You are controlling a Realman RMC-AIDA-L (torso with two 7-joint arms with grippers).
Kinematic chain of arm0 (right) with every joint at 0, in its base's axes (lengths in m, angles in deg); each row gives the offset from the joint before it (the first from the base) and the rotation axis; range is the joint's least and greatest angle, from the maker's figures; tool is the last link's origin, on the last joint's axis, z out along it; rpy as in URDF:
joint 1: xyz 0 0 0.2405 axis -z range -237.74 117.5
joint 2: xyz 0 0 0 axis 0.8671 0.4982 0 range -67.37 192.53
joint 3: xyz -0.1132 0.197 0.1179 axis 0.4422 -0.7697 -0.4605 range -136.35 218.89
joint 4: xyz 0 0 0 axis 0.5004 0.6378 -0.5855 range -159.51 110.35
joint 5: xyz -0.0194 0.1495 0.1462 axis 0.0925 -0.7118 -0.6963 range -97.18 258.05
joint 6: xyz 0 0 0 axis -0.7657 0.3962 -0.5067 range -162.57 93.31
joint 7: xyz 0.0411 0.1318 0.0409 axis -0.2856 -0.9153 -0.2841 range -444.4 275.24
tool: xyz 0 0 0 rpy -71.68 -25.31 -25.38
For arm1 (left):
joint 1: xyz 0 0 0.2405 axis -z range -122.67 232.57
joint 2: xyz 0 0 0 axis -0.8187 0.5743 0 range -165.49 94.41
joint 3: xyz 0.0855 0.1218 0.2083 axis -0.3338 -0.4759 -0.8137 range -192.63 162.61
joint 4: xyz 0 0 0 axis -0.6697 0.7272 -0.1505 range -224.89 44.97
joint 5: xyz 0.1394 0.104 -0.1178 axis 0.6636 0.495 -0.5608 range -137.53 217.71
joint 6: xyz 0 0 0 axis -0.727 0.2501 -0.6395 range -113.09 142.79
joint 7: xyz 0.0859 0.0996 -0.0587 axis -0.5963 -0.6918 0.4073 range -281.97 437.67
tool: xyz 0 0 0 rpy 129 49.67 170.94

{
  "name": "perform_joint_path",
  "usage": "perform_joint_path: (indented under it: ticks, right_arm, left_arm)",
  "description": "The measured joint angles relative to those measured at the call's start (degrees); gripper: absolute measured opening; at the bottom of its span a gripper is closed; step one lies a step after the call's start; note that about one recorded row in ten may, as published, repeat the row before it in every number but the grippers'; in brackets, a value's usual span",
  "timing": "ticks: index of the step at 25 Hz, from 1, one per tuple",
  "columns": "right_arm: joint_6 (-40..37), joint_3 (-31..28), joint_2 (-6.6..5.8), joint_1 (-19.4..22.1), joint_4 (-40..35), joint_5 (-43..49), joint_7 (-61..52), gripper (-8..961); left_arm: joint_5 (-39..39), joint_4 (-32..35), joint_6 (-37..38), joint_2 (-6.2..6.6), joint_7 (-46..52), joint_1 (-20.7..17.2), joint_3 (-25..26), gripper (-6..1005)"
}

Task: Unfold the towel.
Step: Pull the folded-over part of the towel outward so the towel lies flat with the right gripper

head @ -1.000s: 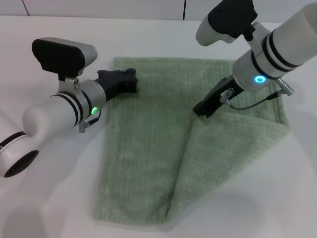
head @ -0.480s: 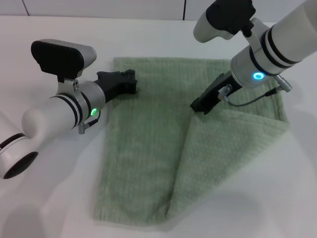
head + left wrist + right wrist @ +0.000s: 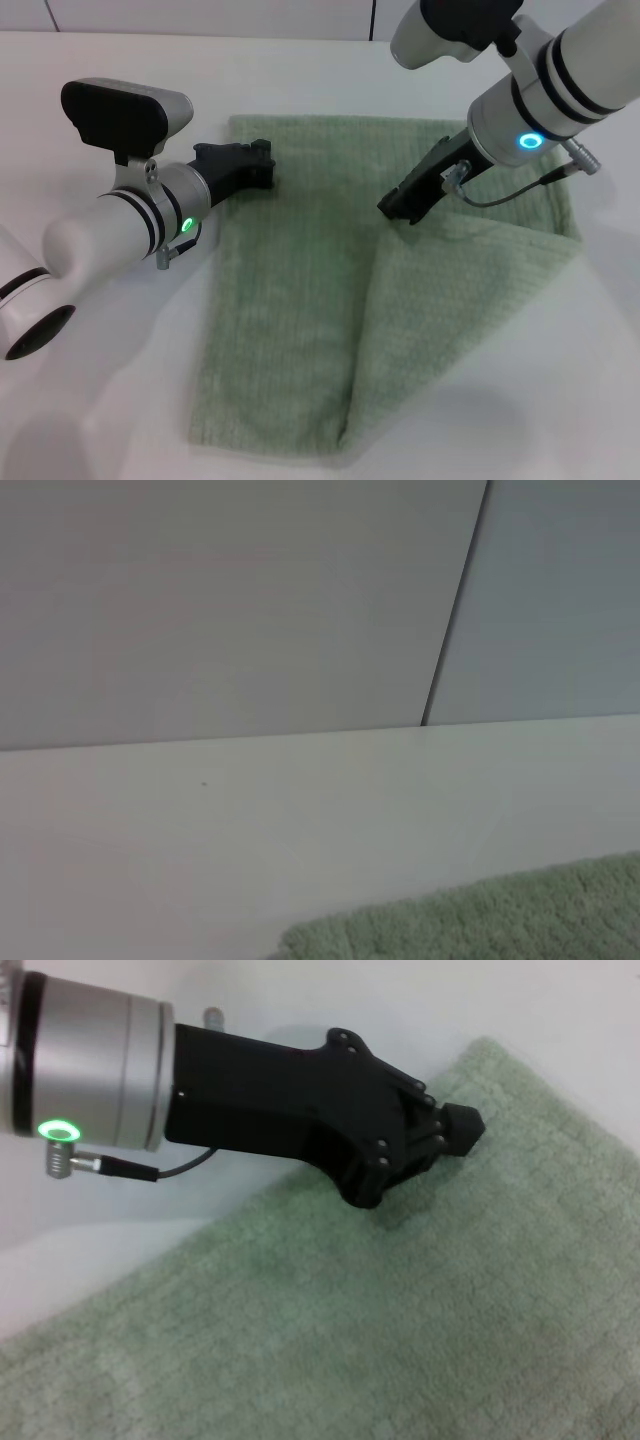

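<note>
The towel [image 3: 300, 300] lies flat across the middle of the white table [image 3: 90, 380], its right part folded over in a diagonal flap whose point reaches toward the near edge. My left gripper [image 3: 262, 165] rests low on the towel's far left corner, toward the table's far edge; in the right wrist view [image 3: 455, 1130] its fingers [image 3: 462, 1120] look pressed together at the tip, down on the cloth. My right gripper [image 3: 398, 208] is raised a little above the table at the flap's upper edge, right of the middle. Its fingers are closed, pinching the cloth.
</note>
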Motion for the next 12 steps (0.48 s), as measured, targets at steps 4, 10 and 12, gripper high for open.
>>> perform_joint_path:
  ticks: [4, 10, 12]
  right_arm:
    - [-2.23, 0.01, 0.0, 1.07, -3.25, 0.34, -0.51, 22]
    - [-4.88, 0.41, 0.0, 3.08, -9.25, 3.63, -3.07, 22]
    - [-6.17, 0.59, 0.0, 3.88, -11.54, 3.84, -3.37, 23]
  left_arm:
    - [0.07, 0.08, 0.0, 0.0, 0.0, 0.0, -0.05, 37]
    - [0.11, 0.29, -0.31, -0.01, 0.0, 0.28, -0.39, 38]
    - [0.11, 0.29, -0.35, -0.01, 0.0, 0.28, -0.42, 39]
